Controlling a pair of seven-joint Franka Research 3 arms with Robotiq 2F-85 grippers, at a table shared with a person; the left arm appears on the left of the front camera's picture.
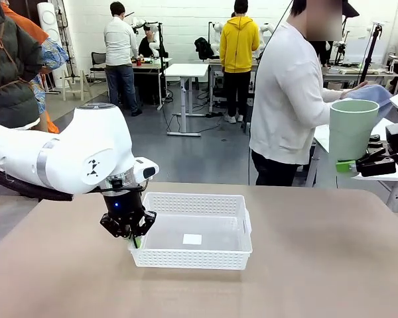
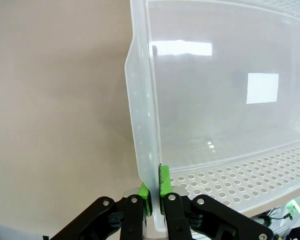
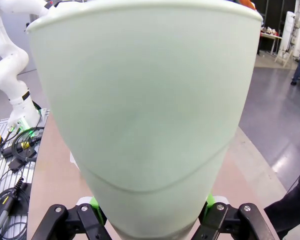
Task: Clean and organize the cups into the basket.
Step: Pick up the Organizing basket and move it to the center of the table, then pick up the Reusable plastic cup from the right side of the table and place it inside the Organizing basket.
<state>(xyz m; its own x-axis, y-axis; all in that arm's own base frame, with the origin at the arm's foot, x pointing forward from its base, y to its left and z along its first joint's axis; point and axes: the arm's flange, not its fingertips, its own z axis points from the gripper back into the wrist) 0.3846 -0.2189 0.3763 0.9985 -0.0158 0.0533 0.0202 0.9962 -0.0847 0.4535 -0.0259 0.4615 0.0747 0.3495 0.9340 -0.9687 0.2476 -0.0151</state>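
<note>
A white perforated basket (image 1: 186, 255) sits mid-table with nothing in it. My left gripper (image 1: 134, 240) is shut on its near-left rim; in the left wrist view the green pads (image 2: 163, 182) pinch the basket wall (image 2: 142, 150) between them. A pale mint green cup (image 1: 351, 129) is held upright and high at the far right, with my right gripper (image 1: 348, 167) shut on its base. The cup (image 3: 145, 100) looms close in the right wrist view, its base between the green-padded fingers (image 3: 93, 202). A person's hand holds a blue cloth (image 1: 371, 94) in the background, behind the cup.
The person in white (image 1: 285, 99) stands at the table's far side, turned toward the cup. A white label (image 1: 192, 239) lies on the basket's clear bottom. The tan tabletop (image 1: 318, 265) is bare around the basket. Other people and tables stand farther back.
</note>
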